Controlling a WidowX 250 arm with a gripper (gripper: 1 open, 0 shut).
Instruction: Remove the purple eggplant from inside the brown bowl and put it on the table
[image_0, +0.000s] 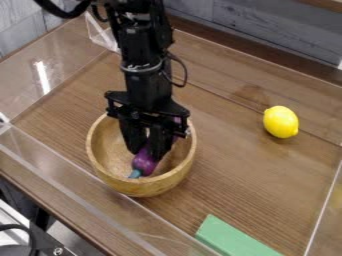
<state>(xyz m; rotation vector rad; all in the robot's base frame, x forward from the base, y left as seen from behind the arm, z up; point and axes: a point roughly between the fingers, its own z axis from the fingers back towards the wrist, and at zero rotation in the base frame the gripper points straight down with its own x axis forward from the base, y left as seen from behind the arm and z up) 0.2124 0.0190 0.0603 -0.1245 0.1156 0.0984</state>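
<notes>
One thing matters at this stage: a straight lift. The fingers (144, 160) point down into the brown bowl (112, 170) and are clamped on the purple eggplant (142, 162), which lies slanted between them, its lower end inside the bowl and near the front wall. Rising vertically until that end clears the rim should prevent a snag that could tip the bowl. Only then carry it sideways to bare desk (247, 180) beside the bowl, short of the lemon (279, 122) to the bowl's right and the green block (241, 238) in front of the bowl. Lower it close before releasing, as the glossy eggplant may roll.
</notes>
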